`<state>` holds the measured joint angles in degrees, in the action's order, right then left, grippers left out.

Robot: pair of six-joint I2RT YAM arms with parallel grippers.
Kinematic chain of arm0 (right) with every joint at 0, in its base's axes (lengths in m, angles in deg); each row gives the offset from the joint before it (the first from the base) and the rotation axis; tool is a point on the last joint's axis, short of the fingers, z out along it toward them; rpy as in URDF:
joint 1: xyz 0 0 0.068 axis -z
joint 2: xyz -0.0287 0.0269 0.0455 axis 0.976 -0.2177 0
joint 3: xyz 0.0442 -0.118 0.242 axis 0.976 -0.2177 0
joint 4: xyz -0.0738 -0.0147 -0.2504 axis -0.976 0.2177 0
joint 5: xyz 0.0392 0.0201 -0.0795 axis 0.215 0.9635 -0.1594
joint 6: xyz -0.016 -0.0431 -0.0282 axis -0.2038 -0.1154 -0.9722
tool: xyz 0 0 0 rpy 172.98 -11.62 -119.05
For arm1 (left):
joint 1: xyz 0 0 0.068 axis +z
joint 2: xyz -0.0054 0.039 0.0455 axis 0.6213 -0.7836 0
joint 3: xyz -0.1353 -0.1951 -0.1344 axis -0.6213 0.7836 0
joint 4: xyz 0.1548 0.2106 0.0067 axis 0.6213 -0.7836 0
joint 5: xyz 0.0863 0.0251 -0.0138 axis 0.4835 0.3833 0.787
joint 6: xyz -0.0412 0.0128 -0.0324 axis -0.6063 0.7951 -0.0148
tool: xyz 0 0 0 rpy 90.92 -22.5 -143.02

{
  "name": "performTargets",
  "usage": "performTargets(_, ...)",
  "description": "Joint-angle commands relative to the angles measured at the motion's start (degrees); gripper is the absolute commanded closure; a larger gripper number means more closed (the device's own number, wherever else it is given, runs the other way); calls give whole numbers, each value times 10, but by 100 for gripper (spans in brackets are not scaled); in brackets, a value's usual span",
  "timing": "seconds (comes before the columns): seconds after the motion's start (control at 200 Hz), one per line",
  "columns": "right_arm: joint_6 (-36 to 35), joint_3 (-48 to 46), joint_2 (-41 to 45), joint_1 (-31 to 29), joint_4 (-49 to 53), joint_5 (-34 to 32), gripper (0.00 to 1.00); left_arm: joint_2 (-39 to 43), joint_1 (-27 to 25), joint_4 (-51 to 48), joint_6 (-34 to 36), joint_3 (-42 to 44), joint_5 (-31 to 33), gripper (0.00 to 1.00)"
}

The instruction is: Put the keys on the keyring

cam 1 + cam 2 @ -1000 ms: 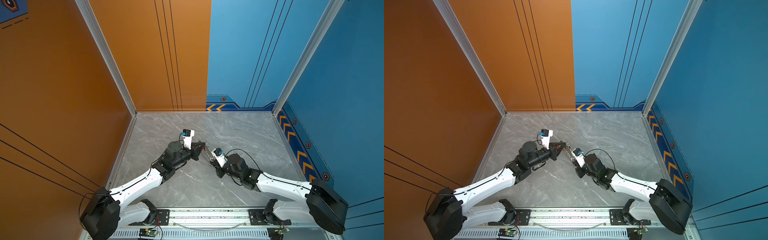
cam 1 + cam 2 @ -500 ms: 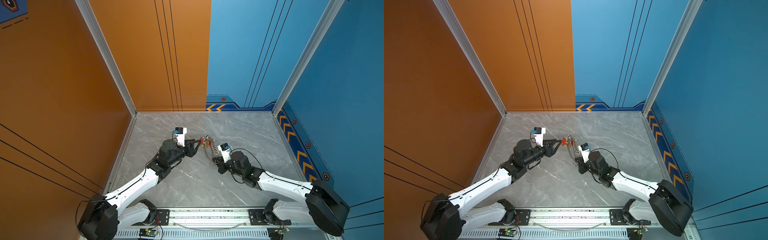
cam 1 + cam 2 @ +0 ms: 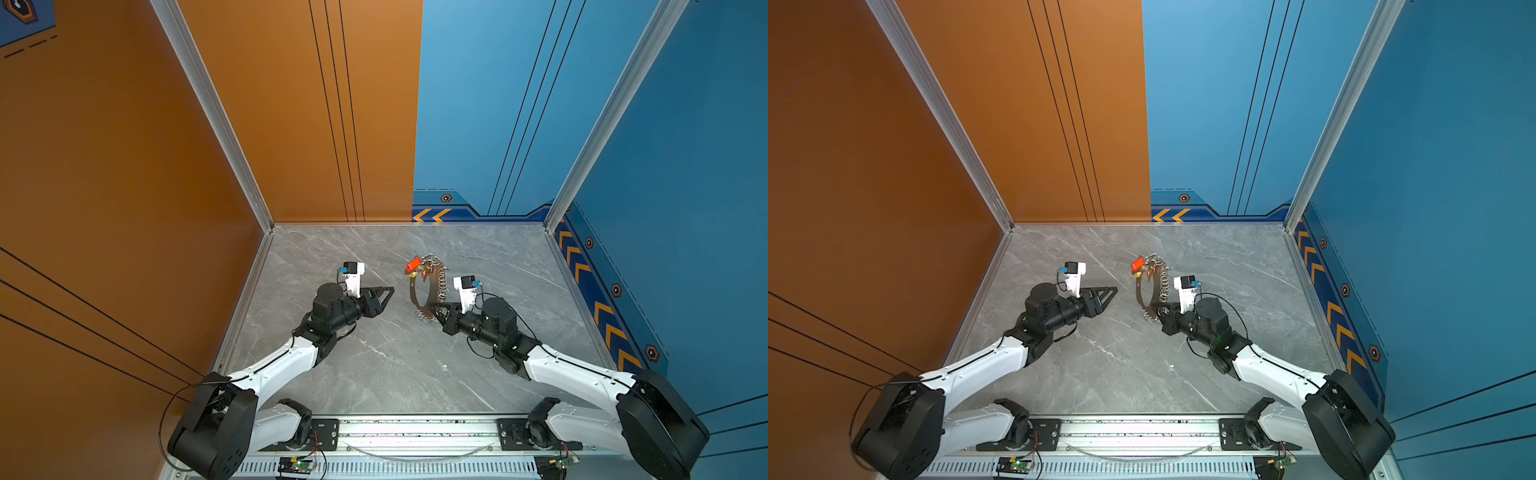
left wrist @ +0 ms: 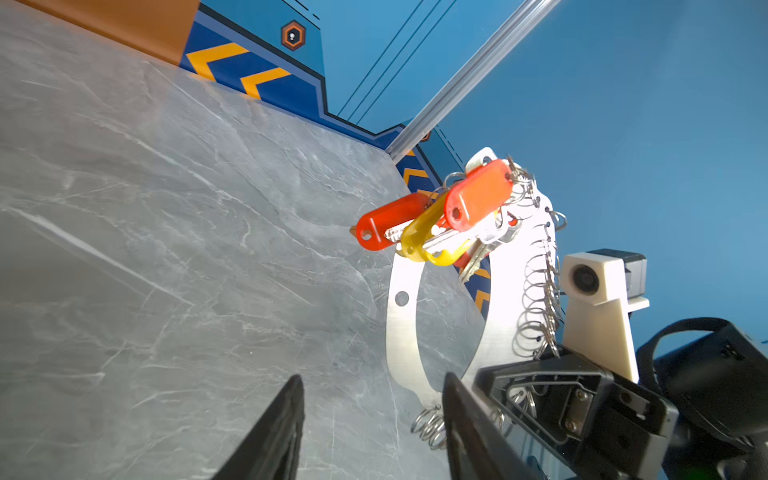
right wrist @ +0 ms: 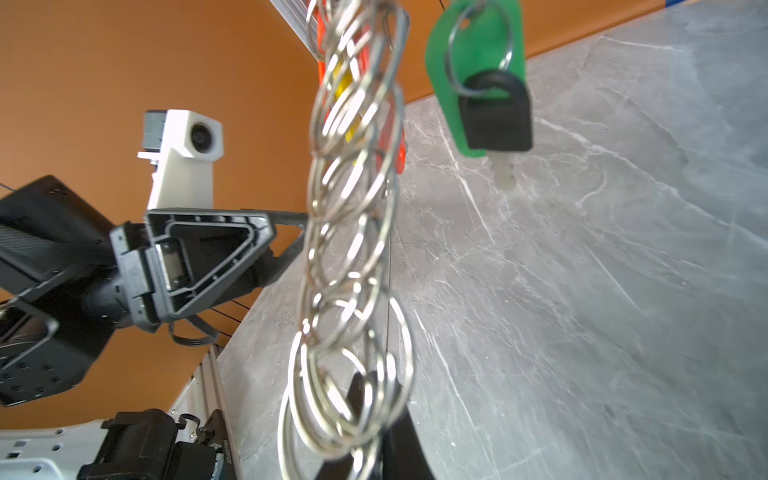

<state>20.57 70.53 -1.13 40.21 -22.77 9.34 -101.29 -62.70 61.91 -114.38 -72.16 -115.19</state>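
The keyring (image 3: 415,293) (image 3: 1139,293) is a curved silvery metal plate edged with wire rings, standing up off the grey table in both top views. My right gripper (image 3: 436,311) (image 3: 1157,311) is shut on its near end. In the right wrist view its ring chain (image 5: 353,208) rises from my right gripper (image 5: 374,395). Keys with red, orange and yellow tags (image 4: 424,230) (image 3: 413,266) hang at the plate's far end. A green-tagged key (image 5: 478,83) hangs there too. My left gripper (image 3: 388,291) (image 4: 372,378) is open and empty, left of the plate (image 4: 401,328), apart from it.
The grey marble table (image 3: 374,365) is boxed in by an orange wall (image 3: 124,208) on the left, a blue wall on the right and a half orange, half blue wall (image 3: 665,208) behind. An aluminium rail (image 3: 415,428) carrying both arm bases runs along the front edge.
My left gripper has opened, let go near the plate's far end and drawn back to the left. My right gripper has carried the keyring a little farther and to the right; the tagged keys now hang from it.
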Motion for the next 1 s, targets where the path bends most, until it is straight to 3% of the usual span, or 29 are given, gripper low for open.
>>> performTargets(0.0, 12, -7, 18, -9, -77, 23, 100, -16, -1, 106, -28, 7, -63, 45)
performTargets(0.495, 18, -4, 15, -26, -150, 92, 100, -57, -6, 202, -70, -6, -148, 43)
performTargets(0.871, 17, -2, 18, -26, -156, 94, 100, -126, -2, 438, -186, 4, -192, 69)
performTargets(0.996, 15, -4, 22, -26, -152, 85, 100, -154, -3, 447, -202, -13, -203, 87)
